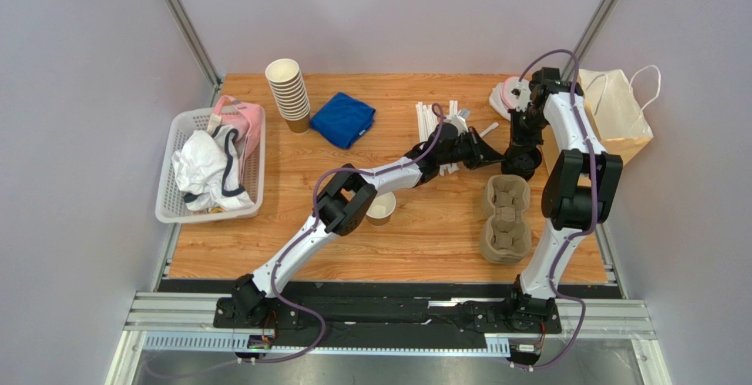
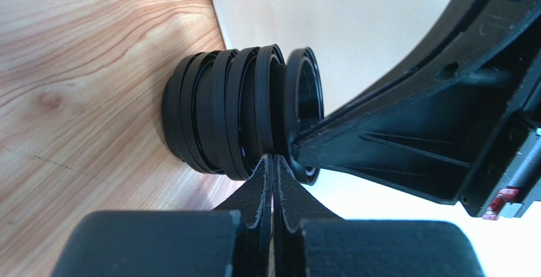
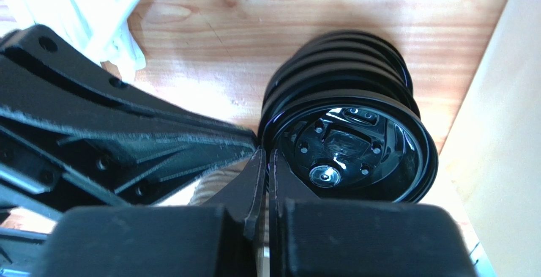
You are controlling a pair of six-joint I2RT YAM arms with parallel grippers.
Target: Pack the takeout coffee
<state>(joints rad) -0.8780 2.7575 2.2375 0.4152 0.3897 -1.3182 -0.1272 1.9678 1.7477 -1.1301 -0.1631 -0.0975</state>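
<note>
Black lids (image 2: 222, 112) stand stacked on the tabletop (image 2: 76, 67); left end effector (image 2: 273, 163) and right end effector (image 3: 265, 156) are both clenched, tips at the stack.

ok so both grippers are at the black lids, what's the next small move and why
Probably ease the right gripper back, peeling the top lid off the stack of black lids. Its shut fingers seem to pinch that lid's rim, and the lid tilts apart from the rest, while the shut left gripper sits at the lids below and may steady them.
</note>
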